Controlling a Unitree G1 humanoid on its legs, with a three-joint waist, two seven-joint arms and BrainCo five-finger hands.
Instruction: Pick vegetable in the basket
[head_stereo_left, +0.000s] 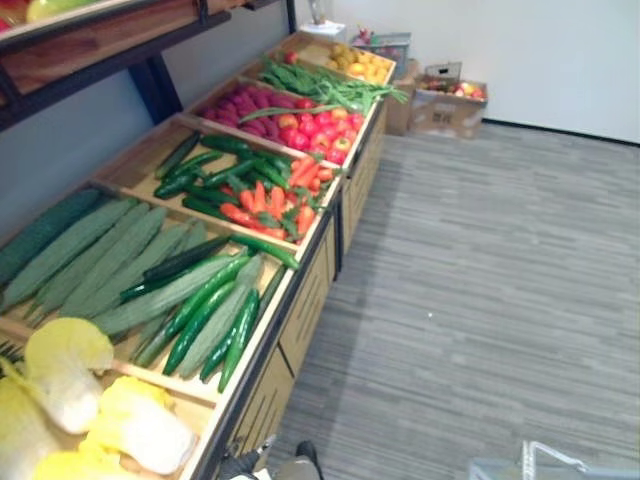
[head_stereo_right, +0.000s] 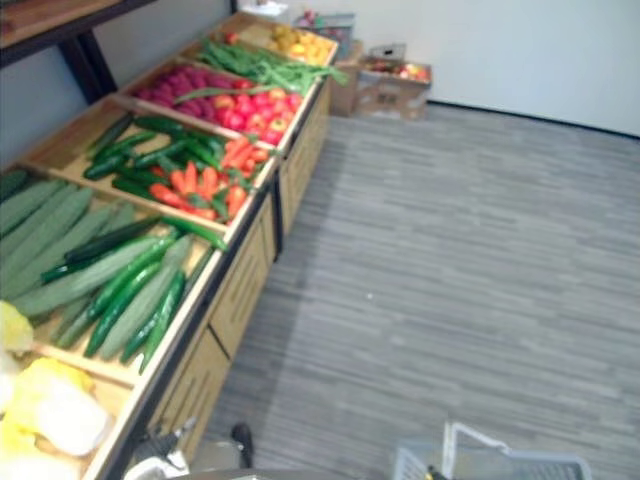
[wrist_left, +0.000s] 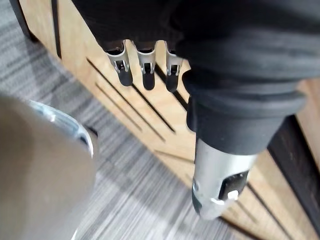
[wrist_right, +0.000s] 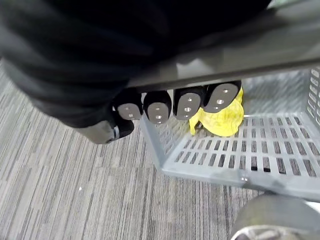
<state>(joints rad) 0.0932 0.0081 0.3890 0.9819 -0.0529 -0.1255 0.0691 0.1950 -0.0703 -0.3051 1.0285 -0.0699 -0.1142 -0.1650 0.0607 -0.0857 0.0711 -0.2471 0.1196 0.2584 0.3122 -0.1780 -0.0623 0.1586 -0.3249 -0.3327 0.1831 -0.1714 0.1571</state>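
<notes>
A grey plastic basket (wrist_right: 280, 176) hangs under my right hand (wrist_right: 160, 107), whose fingers are curled round its grey handle (wrist_right: 260, 46). In it lies a yellow-green leafy vegetable (wrist_right: 221, 121). The basket's rim (head_stereo_right: 500, 460) also shows low on the right, over the floor. My left hand (wrist_left: 146, 71) hangs with straight fingers beside the slatted wooden side of the stand (wrist_left: 125, 105) and holds nothing. On the stand lie pale cabbages (head_stereo_left: 140, 425), dark cucumbers (head_stereo_left: 210, 310) with long ridged gourds (head_stereo_left: 80, 250), and carrots (head_stereo_left: 265, 200).
Farther along the stand are round red produce (head_stereo_left: 315, 128), purple roots (head_stereo_left: 240, 105), green beans (head_stereo_left: 330, 85) and yellow fruit (head_stereo_left: 355, 62). Cardboard boxes (head_stereo_left: 445, 105) stand by the far wall. A dark shelf (head_stereo_left: 90, 45) overhangs the stand. Grey striped floor (head_stereo_left: 480, 300) stretches to the right.
</notes>
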